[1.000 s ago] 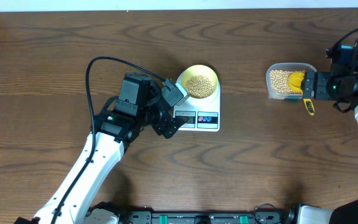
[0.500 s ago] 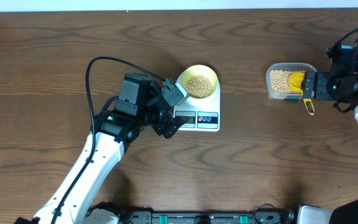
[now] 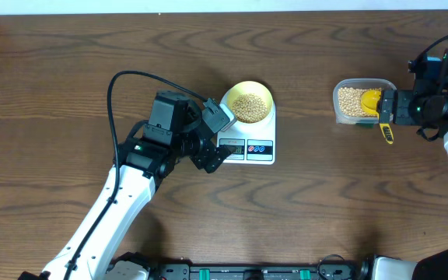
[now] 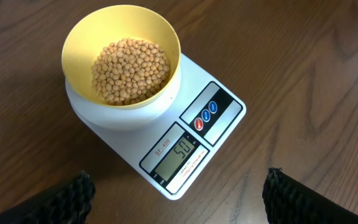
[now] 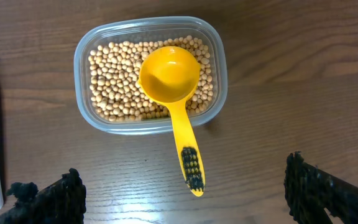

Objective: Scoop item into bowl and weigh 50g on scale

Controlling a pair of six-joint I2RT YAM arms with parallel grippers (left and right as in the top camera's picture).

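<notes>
Bowl (image 4: 79, 37) of soybeans (image 4: 129, 70) on scale (image 4: 219, 124), display (image 4: 182, 151) looks like 50, so weighing seems done. Scoop (image 5: 169, 81) parked in tub (image 5: 82, 59). Left fingers (image 4: 67, 199) wide, right fingers (image 5: 55, 196) wide, both empty.

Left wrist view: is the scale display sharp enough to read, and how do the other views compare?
Left wrist: scale display sharp, digits legible, no glare; fingers at the bottom corners dark and soft. Overhead: even light, display too small to read. Right wrist: scoop crisp, faint sheen in its cup.
</notes>
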